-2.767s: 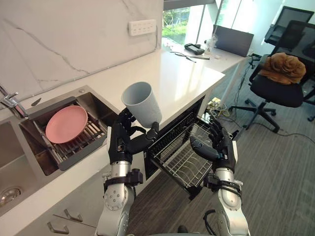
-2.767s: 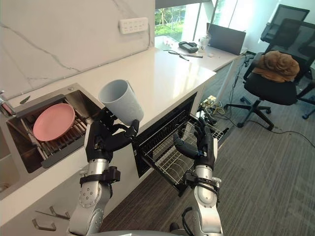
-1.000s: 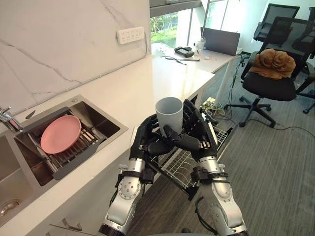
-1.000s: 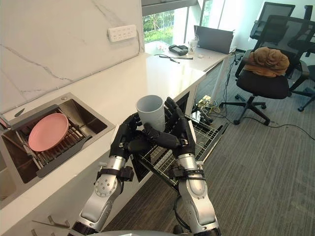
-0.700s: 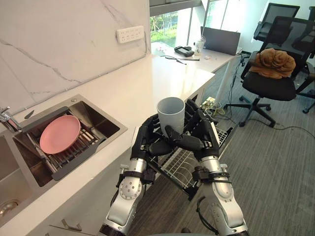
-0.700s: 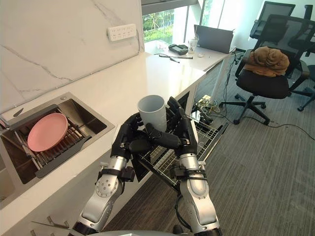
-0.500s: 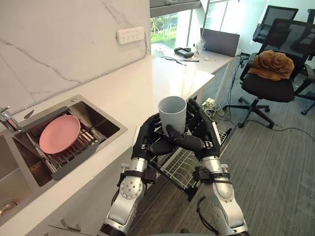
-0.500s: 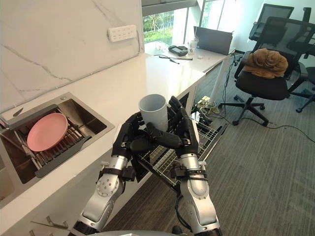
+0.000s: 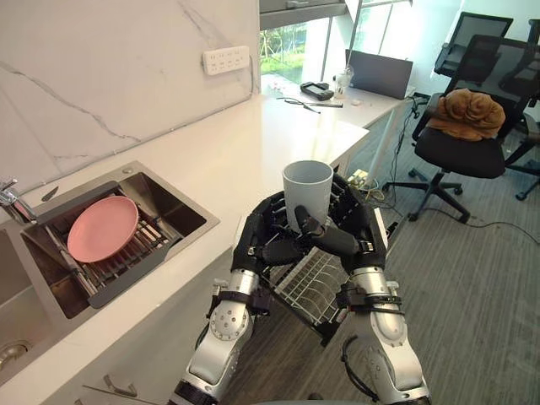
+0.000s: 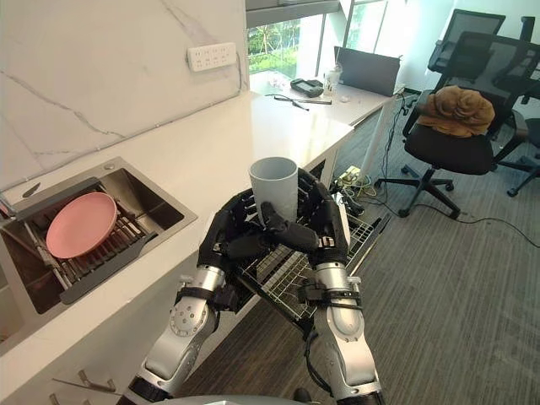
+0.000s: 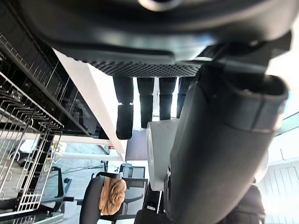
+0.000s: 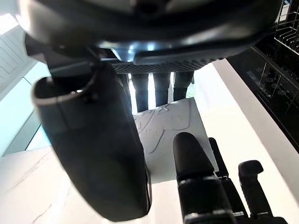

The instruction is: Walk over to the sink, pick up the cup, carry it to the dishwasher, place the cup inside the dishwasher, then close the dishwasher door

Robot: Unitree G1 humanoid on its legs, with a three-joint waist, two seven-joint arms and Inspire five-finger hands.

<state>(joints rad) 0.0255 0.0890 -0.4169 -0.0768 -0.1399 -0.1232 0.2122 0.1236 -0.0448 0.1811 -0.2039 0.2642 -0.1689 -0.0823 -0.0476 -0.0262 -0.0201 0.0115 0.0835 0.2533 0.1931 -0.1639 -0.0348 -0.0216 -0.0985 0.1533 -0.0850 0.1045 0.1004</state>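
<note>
We find the grey cup (image 9: 307,187) upright, clasped between left hand (image 9: 265,240) and right hand (image 9: 359,231), fingers curled round it, dishwasher rack (image 9: 310,285) below them.

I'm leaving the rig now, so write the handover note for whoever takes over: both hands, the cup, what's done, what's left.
Left robot hand: curled round the cup from its left side.
Right robot hand: curled round the same cup, thumb across its front.
Cup: upright, held above the pulled-out dishwasher rack.
Done: cup out of the sink, carried to the dishwasher.
To do: lower it into the rack, release, close the dishwasher door.
</note>
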